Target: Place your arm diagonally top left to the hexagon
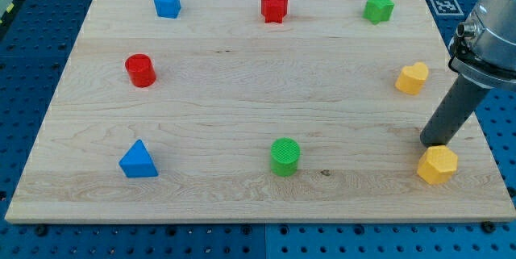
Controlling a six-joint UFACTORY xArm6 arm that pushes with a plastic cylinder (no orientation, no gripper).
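Note:
A yellow hexagon block [437, 165] lies near the board's right edge toward the view's bottom. My tip [436, 142] stands just above it in the view, touching or almost touching its upper edge. The dark rod rises up and to the right from there to the arm at the view's right edge.
A yellow heart block [412, 77] lies above my tip. A green cylinder [285, 156], a blue triangle [139, 160], a red cylinder [140, 70], a blue block [167, 3], a red star [274, 6] and a green star [378, 7] lie on the wooden board [242, 89].

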